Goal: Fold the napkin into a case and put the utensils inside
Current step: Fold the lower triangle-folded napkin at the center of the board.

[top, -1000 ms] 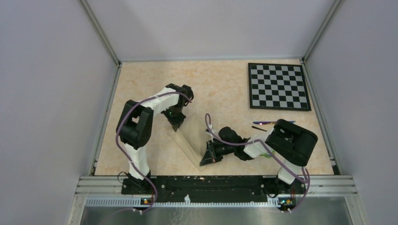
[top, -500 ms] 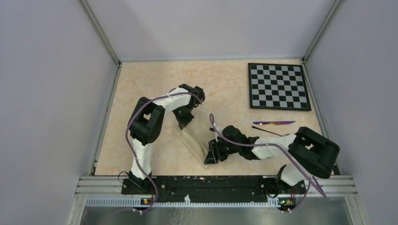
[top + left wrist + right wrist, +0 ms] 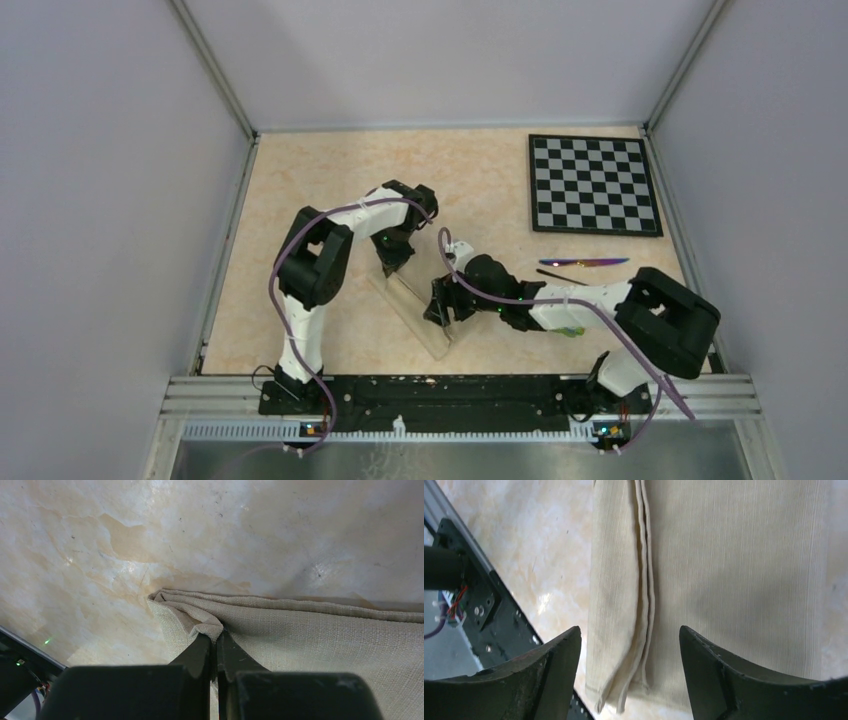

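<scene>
A speckled tan counter (image 3: pixel 480 170) was seen boxed in by plain grey walls (image 3: pixel 100 200) on three sides, with metal posts at the far corners and a black rail (image 3: pixel 460 392) along the near edge, where both arm bases were bolted.

At the left, bare counter was seen between the left wall and the left arm, whose elbow was raised just inside that strip. The left gripper (image 3: pixel 392 262) was closed tight on the far corner of the napkin (image 3: pixel 408 303); in the left wrist view the cloth was bunched up over the pinched fingertips (image 3: pixel 202 647).

The napkin was laid near the counter's middle, spread wide and flat but for one side folded over in a narrow flap that ran diagonally from the left gripper down toward the near rail. Its long hemmed edges were seen stacked side by side in the right wrist view.

The right gripper (image 3: pixel 440 305) was held over the napkin's near half with its jaws spread wide, nothing between them but the cloth below; whether the cloth was touched could not be told.

Further right, the utensils (image 3: pixel 585 263) were laid flat, apart from the napkin and just beyond the right forearm. A chessboard (image 3: pixel 593 184) was set in the far right corner, close to the right wall. Open surface was seen between the left gripper and the back wall.
</scene>
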Available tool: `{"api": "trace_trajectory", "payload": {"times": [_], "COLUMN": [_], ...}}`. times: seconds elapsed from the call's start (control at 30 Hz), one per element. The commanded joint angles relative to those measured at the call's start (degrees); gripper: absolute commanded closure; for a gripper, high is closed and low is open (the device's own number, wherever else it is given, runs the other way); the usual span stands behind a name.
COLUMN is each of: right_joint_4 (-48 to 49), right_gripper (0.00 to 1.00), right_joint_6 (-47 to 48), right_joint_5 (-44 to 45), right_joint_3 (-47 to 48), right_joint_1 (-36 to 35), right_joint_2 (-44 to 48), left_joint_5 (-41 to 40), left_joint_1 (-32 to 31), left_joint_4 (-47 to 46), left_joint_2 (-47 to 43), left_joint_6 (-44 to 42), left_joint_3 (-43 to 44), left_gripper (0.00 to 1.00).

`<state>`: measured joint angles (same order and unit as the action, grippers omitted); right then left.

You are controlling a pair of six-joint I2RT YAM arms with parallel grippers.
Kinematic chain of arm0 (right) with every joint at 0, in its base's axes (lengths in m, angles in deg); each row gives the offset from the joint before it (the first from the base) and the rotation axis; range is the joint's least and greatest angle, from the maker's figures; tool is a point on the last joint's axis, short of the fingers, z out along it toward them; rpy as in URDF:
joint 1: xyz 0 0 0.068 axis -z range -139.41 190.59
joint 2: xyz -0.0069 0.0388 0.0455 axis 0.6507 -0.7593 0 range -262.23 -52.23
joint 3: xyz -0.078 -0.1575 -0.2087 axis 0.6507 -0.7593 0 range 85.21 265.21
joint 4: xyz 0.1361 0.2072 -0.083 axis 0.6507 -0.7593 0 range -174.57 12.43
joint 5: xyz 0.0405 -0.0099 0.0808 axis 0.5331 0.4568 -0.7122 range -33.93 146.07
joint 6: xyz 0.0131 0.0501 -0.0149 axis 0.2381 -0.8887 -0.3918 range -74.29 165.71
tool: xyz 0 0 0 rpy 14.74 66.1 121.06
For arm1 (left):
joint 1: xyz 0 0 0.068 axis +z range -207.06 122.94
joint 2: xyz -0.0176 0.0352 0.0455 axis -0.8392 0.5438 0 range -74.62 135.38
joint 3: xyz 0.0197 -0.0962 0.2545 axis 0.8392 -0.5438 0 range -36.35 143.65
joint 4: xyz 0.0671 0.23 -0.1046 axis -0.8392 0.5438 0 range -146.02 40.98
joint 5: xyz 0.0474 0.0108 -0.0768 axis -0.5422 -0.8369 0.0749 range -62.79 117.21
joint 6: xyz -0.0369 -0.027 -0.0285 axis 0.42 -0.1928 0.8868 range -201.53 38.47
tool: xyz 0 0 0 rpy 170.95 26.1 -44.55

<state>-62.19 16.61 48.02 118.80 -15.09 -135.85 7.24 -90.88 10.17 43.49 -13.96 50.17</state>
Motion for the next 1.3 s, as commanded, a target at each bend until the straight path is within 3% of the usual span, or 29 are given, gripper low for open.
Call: {"api": "trace_trajectory", "payload": {"times": [0.0, 0.17, 0.37, 0.57, 0.8, 0.87, 1.13, 1.27], "right_joint_4": [10.04, 19.66, 21.88, 21.95, 20.12, 20.33, 21.59, 22.15], "right_gripper": [0.33, 0.39, 0.47, 0.66, 0.99, 1.0, 1.0, 1.0], "right_joint_6": [1.12, 1.04, 2.25, 0.47, -2.62, -3.48, -6.53, -7.35], "right_joint_5": [2.0, 0.18, -0.28, 0.67, 3.56, 3.95, 3.88, 4.17], "right_joint_3": [5.05, 5.03, 8.88, 10.68, 10.56, 9.82, 7.41, 6.07], "right_joint_1": [0.68, 2.04, 2.06, 2.07, 2.04, 2.11, 2.81, 3.44], "right_joint_2": [-4.74, -9.4, -15.41, -19.1, -20.23, -19.74, -18.33, -17.66], "left_joint_5": [1.93, 2.85, 3.25, 4.08, 5.52, 7.05, 12.38, 14.71], "left_joint_1": [-0.29, -0.29, -0.2, -0.14, 0.44, 0.65, 2.41, 2.53], "left_joint_4": [-2.74, -3.52, -3.7, -3.97, -5.86, -7.24, -13.77, -16.43], "left_joint_2": [-3.63, -5.94, -7.03, -6.14, -7.01, -7.45, -12.99, -15.98], "left_joint_6": [-2.1, -3.59, -4.29, -4.56, -5.78, -7.75, -13.16, -16.47], "left_joint_3": [-0.99, -1.62, -1.52, -1.03, -1.57, -1.54, -4.98, -6.43], "left_gripper": [1.0, 1.0, 1.0, 1.0, 1.0, 1.0, 0.74, 0.54]}}
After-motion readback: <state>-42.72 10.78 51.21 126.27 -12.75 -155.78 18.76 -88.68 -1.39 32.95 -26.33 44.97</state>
